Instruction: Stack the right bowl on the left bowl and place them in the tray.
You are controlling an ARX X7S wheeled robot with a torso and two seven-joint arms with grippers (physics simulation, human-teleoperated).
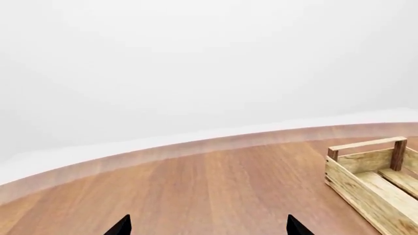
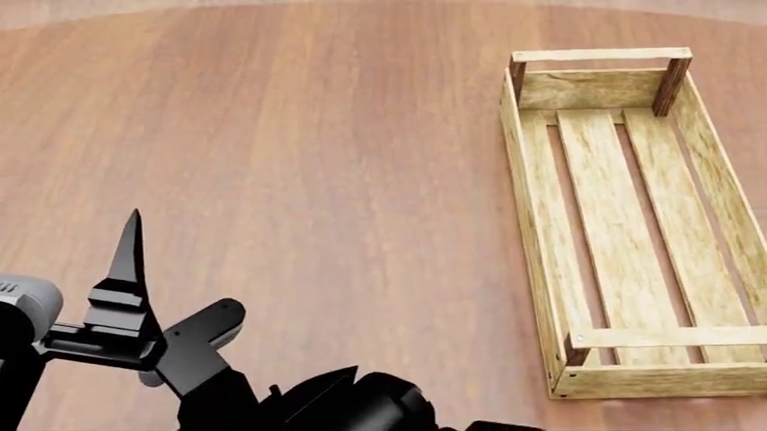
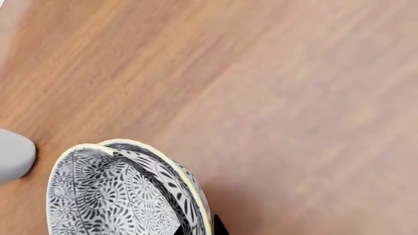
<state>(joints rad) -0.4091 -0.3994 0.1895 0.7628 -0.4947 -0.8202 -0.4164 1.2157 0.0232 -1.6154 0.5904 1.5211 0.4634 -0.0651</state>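
A black-and-white patterned bowl [image 3: 104, 196] with a pale yellow rim shows at the lower left of the right wrist view. A second rim shows just inside the first, as of two nested bowls. My right gripper [image 3: 196, 229] is shut on that rim, one dark fingertip [image 3: 219, 226] outside the wall and one inside. The bowls are out of the head view. The tray [image 2: 536, 224], a long light-wood crate, lies at the right of the table and holds nothing; its corner also shows as the tray [image 1: 356, 183]. My left gripper [image 2: 168, 287] hangs open at the lower left; the left gripper [image 1: 209, 227] holds nothing.
The round wooden table [image 2: 300, 162] spreads left of the tray, and its far edge [image 1: 196, 144] shows in the left wrist view. A grey rounded shape [image 3: 13, 154] sits beside the bowl; I cannot tell what it is.
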